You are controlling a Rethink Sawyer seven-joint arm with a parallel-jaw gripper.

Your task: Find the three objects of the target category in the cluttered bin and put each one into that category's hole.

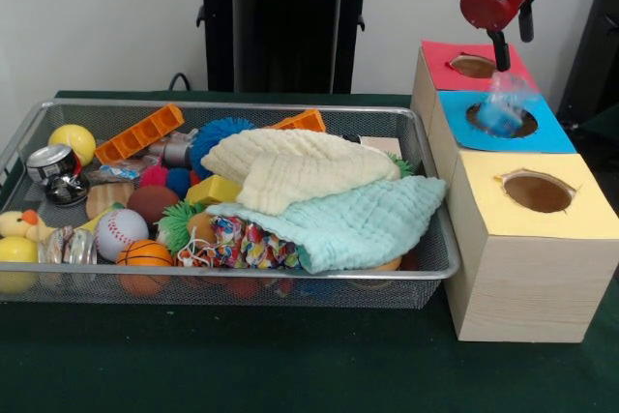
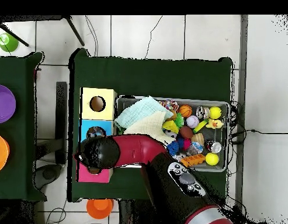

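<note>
You have one clear bottle (image 1: 503, 108) at the blue hole (image 1: 500, 121), blurred, just under the gripper (image 1: 499, 57); the gripper is spread. The tray (image 1: 222, 276) shows another clear container at its front left, others perhaps hidden under the cloths (image 1: 319, 195).

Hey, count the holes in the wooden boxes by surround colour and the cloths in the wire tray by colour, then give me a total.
Red-surround hole: 1
Blue-surround hole: 1
Yellow-surround hole: 1
Cream cloth: 1
Mint cloth: 1
Total: 5
</note>
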